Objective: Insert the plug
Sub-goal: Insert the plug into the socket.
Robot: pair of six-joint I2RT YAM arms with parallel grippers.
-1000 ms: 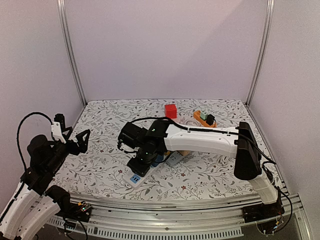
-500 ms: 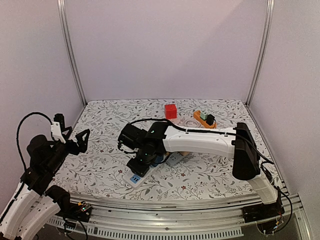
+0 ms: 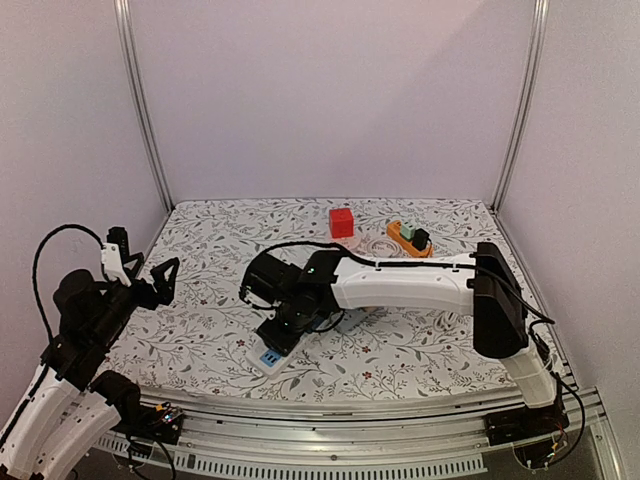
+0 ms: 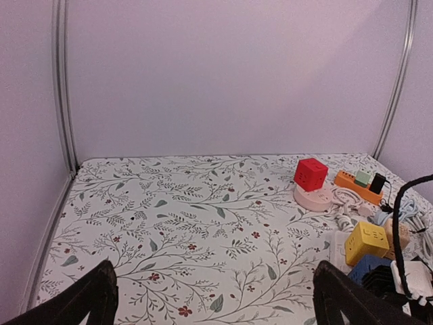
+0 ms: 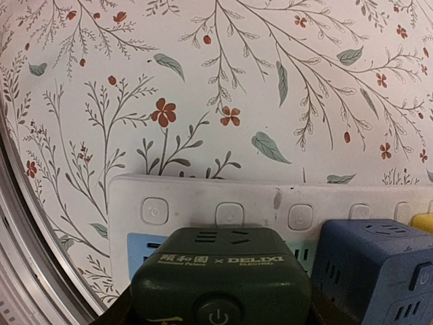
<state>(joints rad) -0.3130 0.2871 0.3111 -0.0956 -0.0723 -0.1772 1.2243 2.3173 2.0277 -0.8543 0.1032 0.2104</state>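
The right gripper (image 5: 220, 317) is clenched on a dark green cube-shaped plastic plug adapter (image 5: 220, 271), one finger on each of its opposite flat sides at 3 and 9 o'clock in the wrist view, the top face with its round power button left bare. The adapter sits over the socket row of a white plastic power strip (image 5: 203, 196), whose line of square switches shows just beyond it at 12 o'clock. Its prongs and the socket under it are hidden, so I cannot tell whether they are seated. Just beside it at 3 o'clock a blue plastic cube adapter (image 5: 375, 264) stands on the same strip, with a sliver of a yellow cube (image 5: 423, 222) past that. I judge the green adapter to be light, rigid and smooth-skinned, liable to slip under a downward push, so the flat side faces low on the body are the right hold, and the push should go straight along the prongs. The strip looks light too and may skid on the floral-printed table cover (image 5: 203, 81). From above, the strip lies toward 7 o'clock of the table's middle. The left gripper (image 4: 213, 288) hangs released, fingers spread wide, well apart at 9 o'clock.
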